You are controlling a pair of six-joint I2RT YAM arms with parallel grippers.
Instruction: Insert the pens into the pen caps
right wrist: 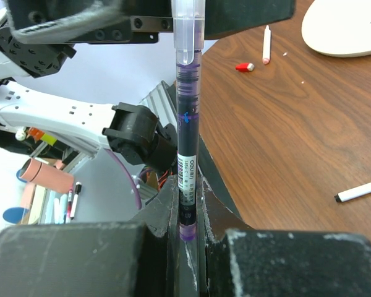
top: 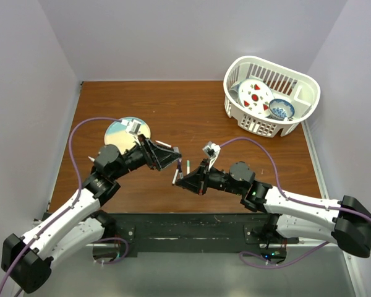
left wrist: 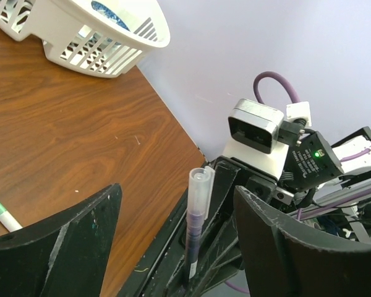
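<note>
- The right gripper (right wrist: 188, 204) has its fingers pressed on the lower end of a dark purple marker pen (right wrist: 188, 124), holding it upright above the near middle of the brown wooden table (top: 191, 111).
- A white band on the barrel reads "deli"; the smaller print below it is too fine to read.
- A clear plastic cap (right wrist: 188, 34) with a clip sits on the pen's upper end.
- The left gripper (left wrist: 178, 198) has its fingers spread wide to either side of that cap, touching neither it nor the pen.
- A white green-tipped pen (left wrist: 1, 213) lies on the table beside the grippers.
- Farther left lie a short red cap (right wrist: 244, 66) and a white pink-tipped pen (right wrist: 266, 44), near a round pale plate (right wrist: 346, 31).
- A white black-tipped pen (right wrist: 358, 190) lies apart from them.
</note>
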